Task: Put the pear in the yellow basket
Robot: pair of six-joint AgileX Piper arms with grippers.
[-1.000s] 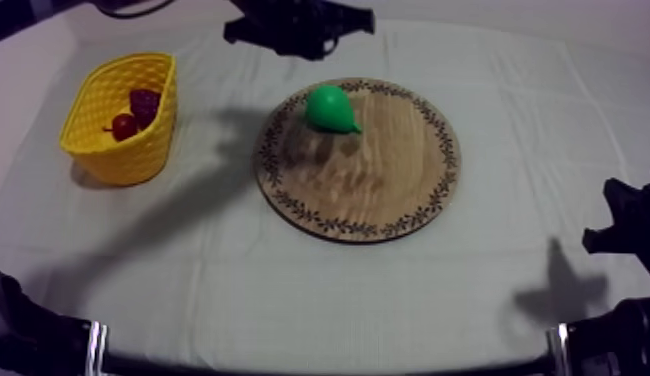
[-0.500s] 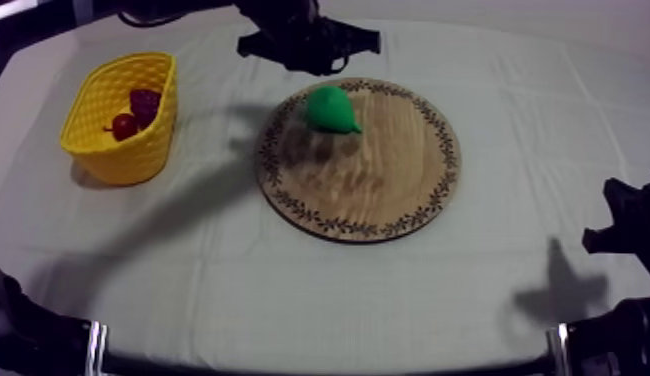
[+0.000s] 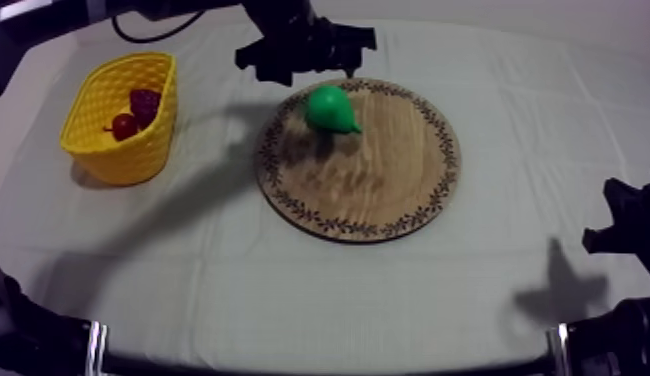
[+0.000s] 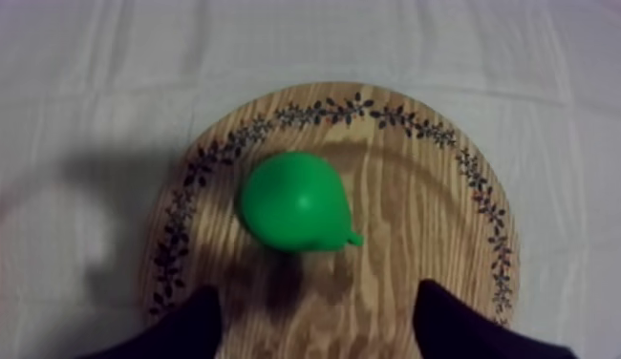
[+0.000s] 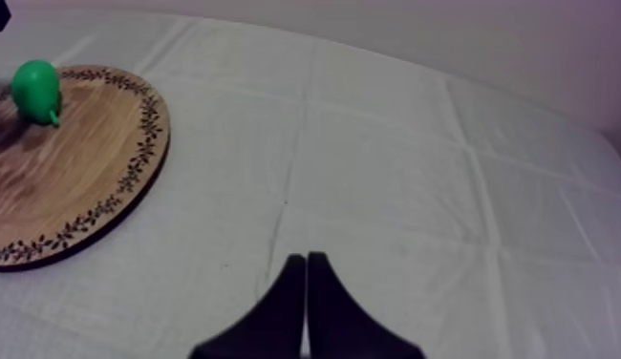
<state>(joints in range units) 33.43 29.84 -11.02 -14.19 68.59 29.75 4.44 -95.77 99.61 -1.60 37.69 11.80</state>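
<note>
The basket (image 3: 139, 160) holds a small red fruit (image 3: 124, 126) and grapes (image 3: 145, 101); the pear (image 3: 329, 108) sits on the board (image 3: 389, 185) near the spread left gripper (image 4: 314, 304), the right gripper (image 5: 306, 263) pressed together.

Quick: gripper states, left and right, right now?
Left gripper: open, empty, over the wooden board, pear just ahead of it.
Right gripper: shut, holding nothing.

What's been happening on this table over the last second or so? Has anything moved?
The left tool has come down toward the far rim of the wooden board. It is open and closing in on the pear, but has not gripped it yet. The pear, the board, the yellow basket and the right tool, shut at rest, stayed put.
</note>
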